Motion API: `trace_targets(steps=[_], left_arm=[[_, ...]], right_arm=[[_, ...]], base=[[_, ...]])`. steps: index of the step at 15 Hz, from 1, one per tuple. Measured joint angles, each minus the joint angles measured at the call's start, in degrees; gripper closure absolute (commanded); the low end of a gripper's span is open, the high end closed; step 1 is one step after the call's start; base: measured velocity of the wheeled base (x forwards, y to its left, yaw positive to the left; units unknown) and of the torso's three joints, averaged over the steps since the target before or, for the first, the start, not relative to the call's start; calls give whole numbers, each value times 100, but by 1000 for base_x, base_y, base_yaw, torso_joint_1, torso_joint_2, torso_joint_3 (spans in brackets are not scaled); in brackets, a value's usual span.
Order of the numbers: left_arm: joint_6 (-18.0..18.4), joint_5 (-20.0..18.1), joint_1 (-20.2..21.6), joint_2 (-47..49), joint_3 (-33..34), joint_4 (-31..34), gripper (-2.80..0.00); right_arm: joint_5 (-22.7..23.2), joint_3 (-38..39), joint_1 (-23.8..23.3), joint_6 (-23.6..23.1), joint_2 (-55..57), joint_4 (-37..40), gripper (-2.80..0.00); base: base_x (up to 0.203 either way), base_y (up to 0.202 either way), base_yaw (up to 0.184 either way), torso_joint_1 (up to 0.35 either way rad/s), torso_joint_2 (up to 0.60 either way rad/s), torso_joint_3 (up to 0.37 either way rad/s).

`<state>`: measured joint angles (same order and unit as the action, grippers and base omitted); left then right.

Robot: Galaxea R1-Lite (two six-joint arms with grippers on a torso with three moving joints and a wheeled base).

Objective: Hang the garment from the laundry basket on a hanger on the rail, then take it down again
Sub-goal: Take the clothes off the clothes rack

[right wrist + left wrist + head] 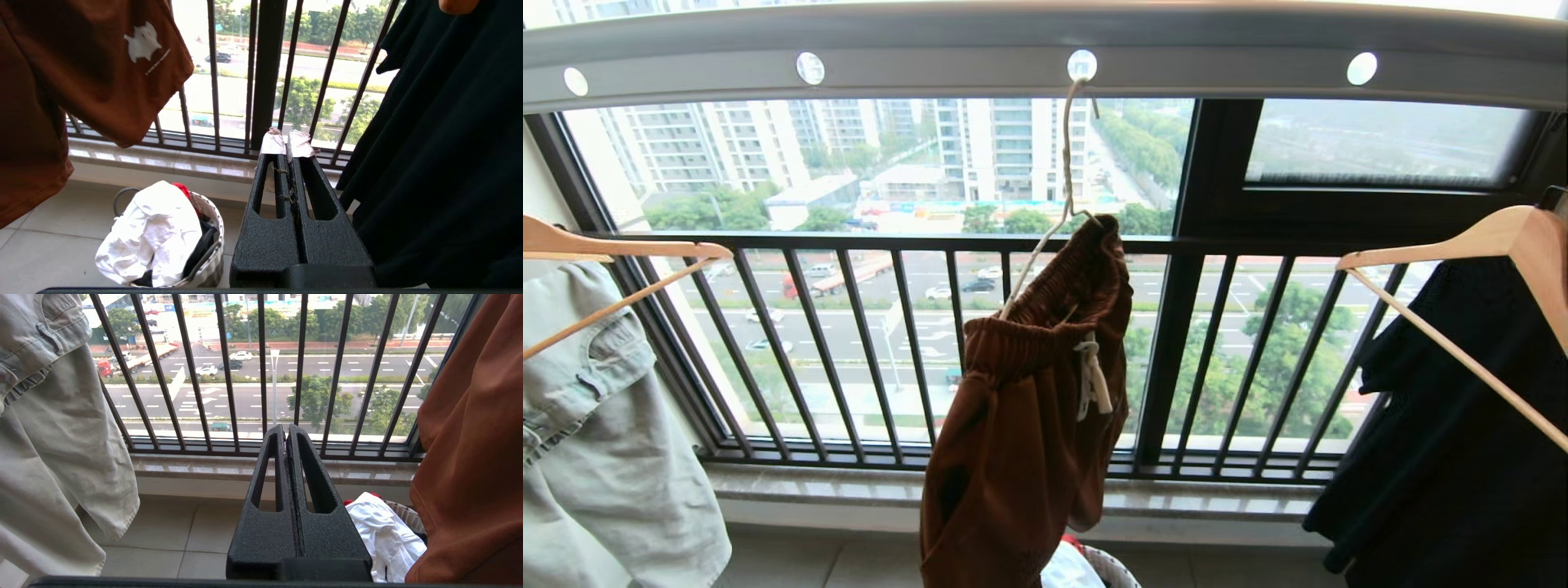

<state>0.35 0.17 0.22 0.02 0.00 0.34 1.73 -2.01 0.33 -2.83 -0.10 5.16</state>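
- Beyond the black balcony railing (866, 343), a street runs.
- Rust-brown shorts (1021, 425) hang on the wire hanger (1054, 220), hooked into the grey rail (931, 49).
- Laundry basket (212, 245) holds white cloth (151, 232).
- Left gripper (286, 430) and right gripper (287, 141): fingers together, empty.

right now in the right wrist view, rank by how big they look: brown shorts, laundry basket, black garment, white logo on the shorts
1. black garment
2. brown shorts, though both run off the picture and hang near the camera, so their order is unsure
3. laundry basket
4. white logo
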Motion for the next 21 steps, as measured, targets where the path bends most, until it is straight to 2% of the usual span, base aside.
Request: trace_targets(steps=[8, 11, 14, 17, 19, 21], left_arm=[[-5, 5, 0, 0, 0, 4, 0], [-22, 10, 0, 0, -89, -259, 0], [5, -4, -22, 189, -568, -297, 0], [28, -52, -136, 888, -1229, -317, 0], [24, -345, -390, 1479, -1864, -308, 0], [9, -857, -574, 2182, -2539, -295, 0]], right_arm=[[0, 4, 0, -1, 2, -1, 0], [0, 1, 0, 0, 2, -1, 0], [0, 1, 0, 2, 2, 1, 0], [0, 1, 0, 2, 2, 1, 0], [0, 1, 0, 0, 2, 1, 0], [0, 0, 0, 0, 2, 1, 0]], base=[[0, 0, 0, 0, 0, 0], [0, 0, 0, 0, 0, 0], [0, 0, 0, 0, 0, 0], [0, 0, 0, 0, 0, 0], [0, 0, 0, 0, 0, 0], [0, 0, 0, 0, 0, 0]])
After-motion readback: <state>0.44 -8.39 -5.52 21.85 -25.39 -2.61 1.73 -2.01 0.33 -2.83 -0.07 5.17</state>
